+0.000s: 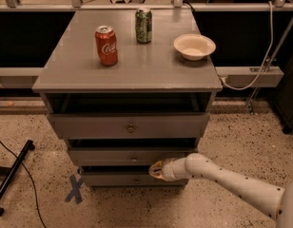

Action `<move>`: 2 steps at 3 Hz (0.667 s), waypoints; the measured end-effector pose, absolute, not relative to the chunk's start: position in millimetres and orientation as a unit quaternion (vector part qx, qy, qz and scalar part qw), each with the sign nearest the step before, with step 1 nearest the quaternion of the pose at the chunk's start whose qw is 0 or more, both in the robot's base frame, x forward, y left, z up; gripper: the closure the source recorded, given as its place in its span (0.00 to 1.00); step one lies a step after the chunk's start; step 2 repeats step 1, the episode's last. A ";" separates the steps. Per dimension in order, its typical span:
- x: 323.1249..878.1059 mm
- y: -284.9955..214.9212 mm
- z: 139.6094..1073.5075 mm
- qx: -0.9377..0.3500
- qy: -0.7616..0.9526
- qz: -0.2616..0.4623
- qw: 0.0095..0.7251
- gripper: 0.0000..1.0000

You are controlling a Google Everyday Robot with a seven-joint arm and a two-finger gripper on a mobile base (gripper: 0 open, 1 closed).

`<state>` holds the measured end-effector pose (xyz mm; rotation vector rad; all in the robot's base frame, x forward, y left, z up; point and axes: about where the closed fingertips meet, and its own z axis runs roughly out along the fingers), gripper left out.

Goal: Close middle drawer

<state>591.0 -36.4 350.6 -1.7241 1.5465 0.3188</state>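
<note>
The middle drawer is the second of three grey drawers in a small cabinet; its flat front with a small round knob sticks out a little past the lowest drawer. My gripper reaches in from the lower right on a white arm and its tip sits just below the middle drawer's front, just right of the knob and at the top edge of the lowest drawer. The top drawer stands further out than the middle one.
On the cabinet top stand a red cola can, a green can and a cream bowl. A black stand leg and a cable lie on the speckled floor at left. A blue tape cross marks the floor.
</note>
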 end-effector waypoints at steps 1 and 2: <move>563.1 -73.7 337.6 -0.665 0.625 0.145 0.382 1.00; 563.1 -73.7 337.6 -0.665 0.625 0.145 0.382 1.00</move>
